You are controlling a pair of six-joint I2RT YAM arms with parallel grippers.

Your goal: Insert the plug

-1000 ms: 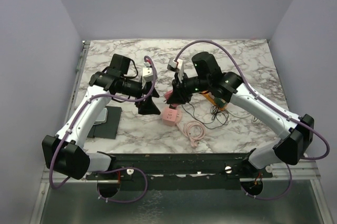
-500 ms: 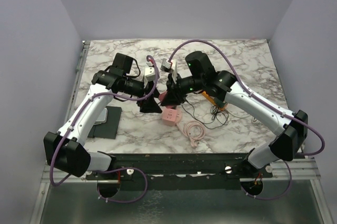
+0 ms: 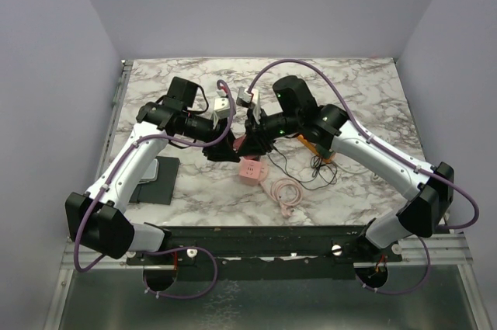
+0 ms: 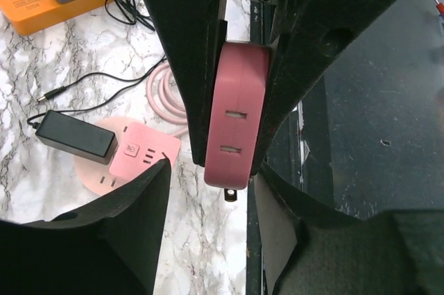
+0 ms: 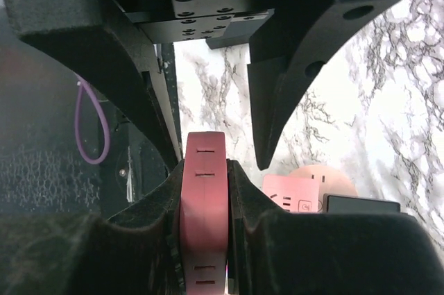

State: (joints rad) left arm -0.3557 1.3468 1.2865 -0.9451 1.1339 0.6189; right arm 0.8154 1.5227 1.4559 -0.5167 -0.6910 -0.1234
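The pink plug (image 4: 236,111) hangs above the table with my right gripper (image 5: 205,170) shut on its flat sides; one metal prong shows at its lower end. My left gripper (image 4: 211,170) is open, one finger on each side of the plug's lower end with a small gap to each. From above, the two grippers meet at mid-table: left gripper (image 3: 227,151), right gripper (image 3: 247,141), and a sliver of the plug (image 3: 241,142) between them. Below them on the marble sits a pink socket cube (image 3: 252,168) on its round base, with a black adapter (image 4: 76,135) plugged in.
A pink coiled cable (image 3: 286,190) lies in front of the socket cube. An orange power strip (image 4: 41,0) with adapters and tangled black cord (image 3: 314,171) sits to the right. A dark grey pad (image 3: 155,180) lies left. The black front rail (image 3: 264,237) borders the table.
My right gripper carried the plug a little left toward my left gripper. The left gripper stayed nearly still and its jaws narrowed around the plug, without touching it.
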